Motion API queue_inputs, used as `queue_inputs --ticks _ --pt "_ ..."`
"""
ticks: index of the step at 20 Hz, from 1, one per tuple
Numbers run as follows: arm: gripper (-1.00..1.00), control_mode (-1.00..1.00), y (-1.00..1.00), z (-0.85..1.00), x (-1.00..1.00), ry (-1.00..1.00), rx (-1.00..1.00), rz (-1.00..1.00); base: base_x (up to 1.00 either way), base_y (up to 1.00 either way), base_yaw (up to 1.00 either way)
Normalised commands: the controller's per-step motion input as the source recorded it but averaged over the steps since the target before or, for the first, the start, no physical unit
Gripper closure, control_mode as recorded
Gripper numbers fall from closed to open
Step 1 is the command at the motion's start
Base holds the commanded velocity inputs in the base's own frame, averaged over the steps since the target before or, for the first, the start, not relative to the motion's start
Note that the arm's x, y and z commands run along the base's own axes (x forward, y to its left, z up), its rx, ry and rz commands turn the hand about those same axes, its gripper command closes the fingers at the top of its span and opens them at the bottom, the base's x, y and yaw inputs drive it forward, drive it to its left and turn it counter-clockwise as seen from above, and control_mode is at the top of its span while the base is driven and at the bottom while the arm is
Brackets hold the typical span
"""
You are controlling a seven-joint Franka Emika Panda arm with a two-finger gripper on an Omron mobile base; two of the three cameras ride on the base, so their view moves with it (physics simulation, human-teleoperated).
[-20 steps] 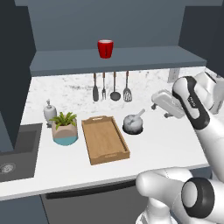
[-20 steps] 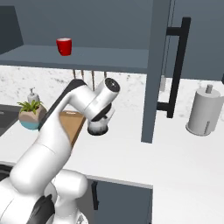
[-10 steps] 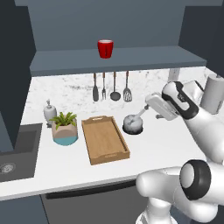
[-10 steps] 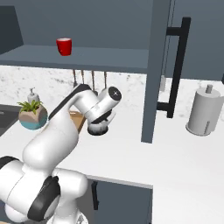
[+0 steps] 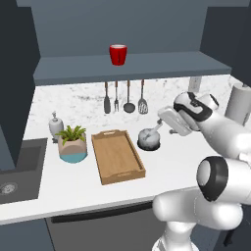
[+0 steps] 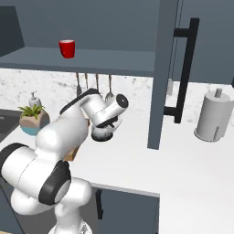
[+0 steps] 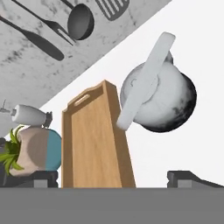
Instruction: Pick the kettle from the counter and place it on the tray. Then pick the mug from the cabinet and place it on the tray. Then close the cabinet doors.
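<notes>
Pincer (image 7: 113,177) spread wide above the mottled kettle (image 7: 164,103), beside the tray (image 7: 94,153).

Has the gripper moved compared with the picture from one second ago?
Yes. In the left base view the gripper has come down and to the left, toward the kettle, which stands on the counter beside the tray.

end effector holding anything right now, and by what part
Nothing is held. The end effector is open, near the kettle but clear of it; the kettle sits on the counter.
</notes>
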Motion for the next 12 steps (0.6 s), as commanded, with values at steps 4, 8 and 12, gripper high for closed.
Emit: queue_inputs --ticks 4,8,12 --pt "-1.0 -1.0 0.0 -0.23 0.4 0.0 0.02 0.0 0.0 0.0 0.0" --pt "-1.0 -1.0 0.0 -0.3 0.35 0.01 0.01 0.0 0.0 0.0 0.0" --pt "-1.0 -1.0 0.0 -0.23 0.33 0.0 0.02 0.0 0.0 0.0 0.0"
